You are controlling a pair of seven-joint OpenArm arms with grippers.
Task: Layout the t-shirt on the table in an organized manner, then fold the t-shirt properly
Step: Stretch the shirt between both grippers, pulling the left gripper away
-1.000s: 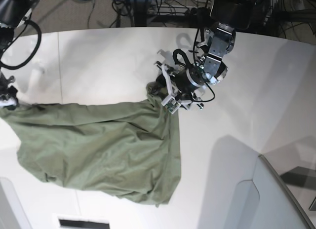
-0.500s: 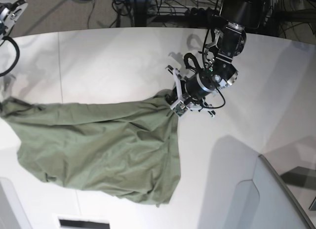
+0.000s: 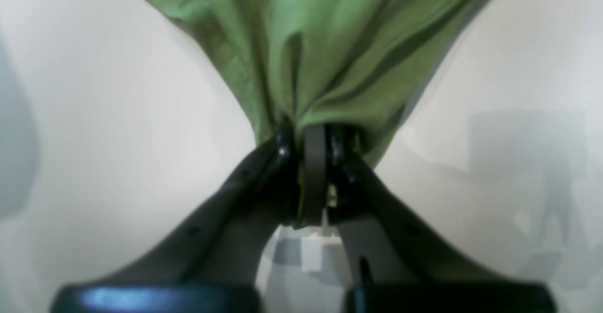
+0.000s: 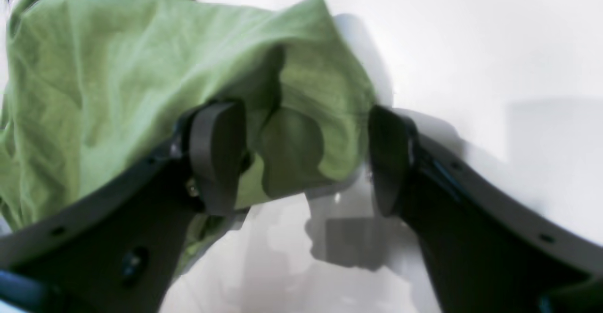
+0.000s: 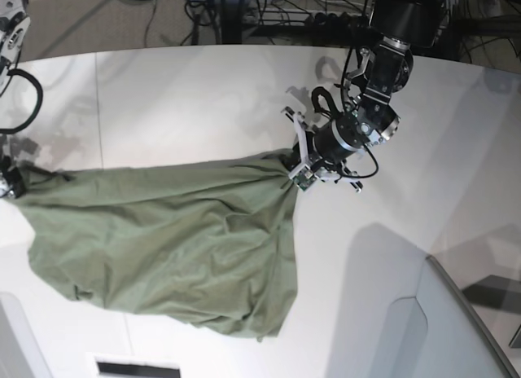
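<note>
Two grippers are on my screens: the left gripper (image 3: 313, 162) has its fingers pinched tight on a bunched corner of the shirt (image 5: 171, 239), lifting that corner at the garment's far right side in the base view. My right gripper (image 4: 301, 157) has its fingers spread wide, with a rumpled fold of cloth lying loose between them and not clamped. Most of the shirt lies crumpled on the table (image 5: 195, 101), spreading across its left and near part.
</note>
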